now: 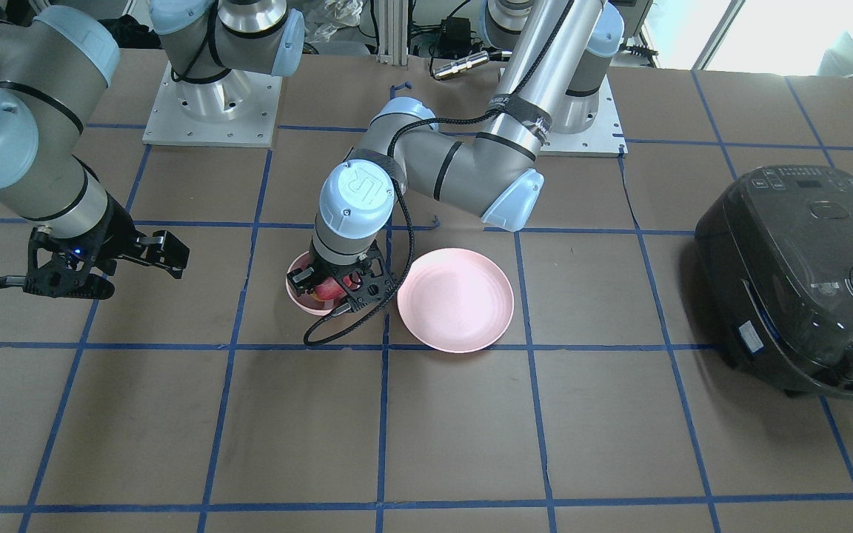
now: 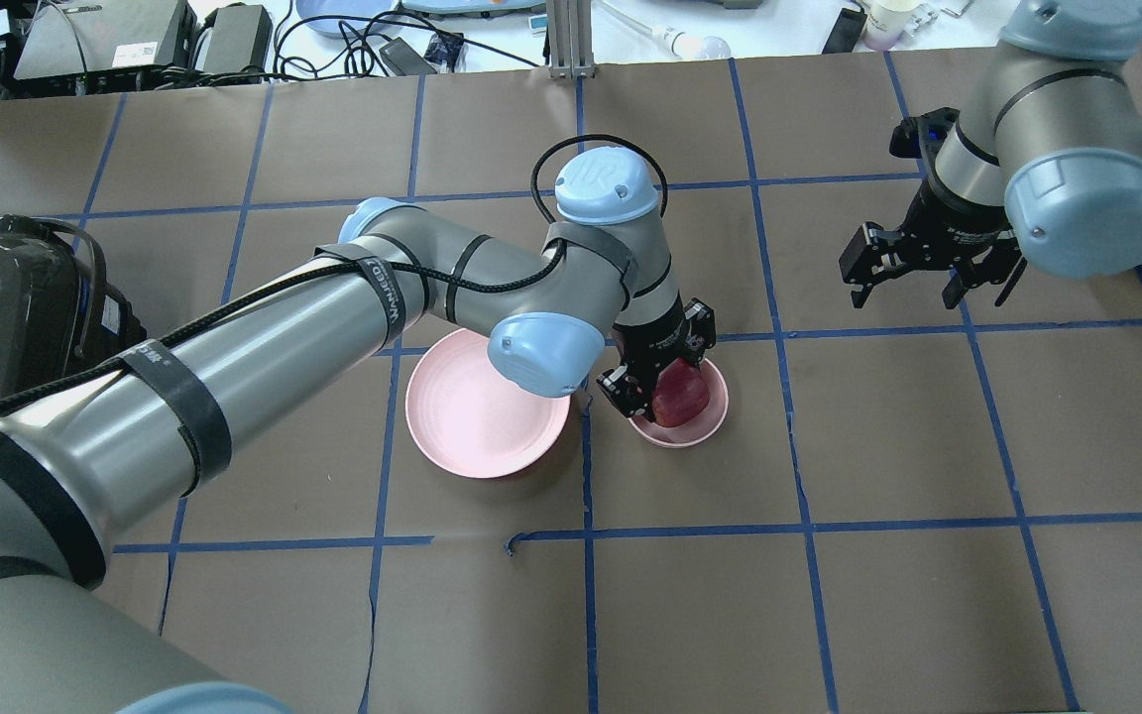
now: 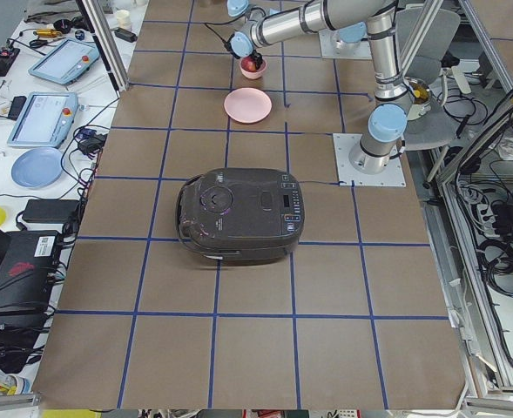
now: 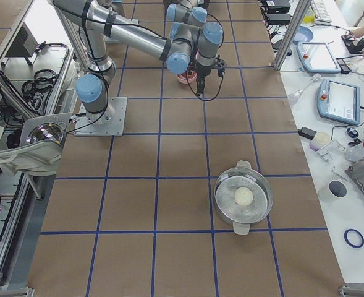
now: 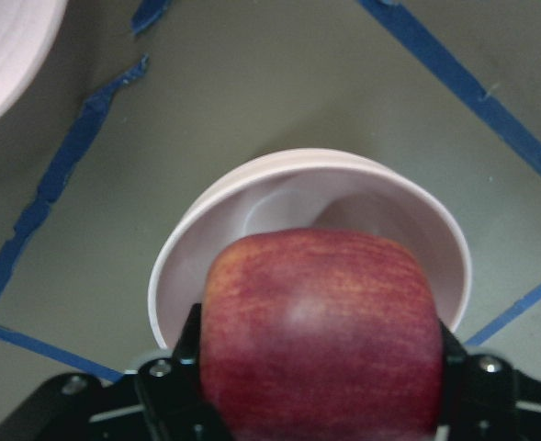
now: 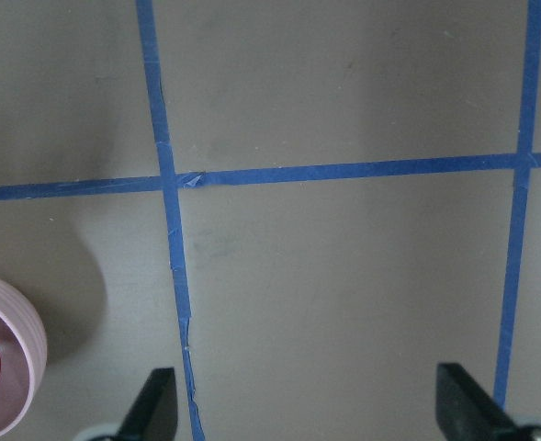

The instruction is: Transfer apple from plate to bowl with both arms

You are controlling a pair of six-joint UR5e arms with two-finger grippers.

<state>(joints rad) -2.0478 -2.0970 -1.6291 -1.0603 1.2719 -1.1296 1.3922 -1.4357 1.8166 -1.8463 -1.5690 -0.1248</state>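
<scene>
Left gripper clamped on apple, apple at the mouth of bowl just beside plate; right gripper fingers spread wide, above table, well apart.

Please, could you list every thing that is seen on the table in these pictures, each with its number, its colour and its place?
apple: 1, dark red, held in the left claw over the bowl
bowl: 1, pale pink, near the table's middle, beside the plate
plate: 1, pale pink, empty, on the robot's left of the bowl
cooker: 1, dark grey, far on the robot's left side
steel pot: 1, silver, far on the robot's right side
white knob: 1, on the steel pot's lid
table: 1, brown cover, blue tape grid
arms: 2, silver-grey, light blue caps
left claw: 1, black, shut on the apple
right claw: 1, black, open, holding nothing, above the table on the robot's right
</scene>
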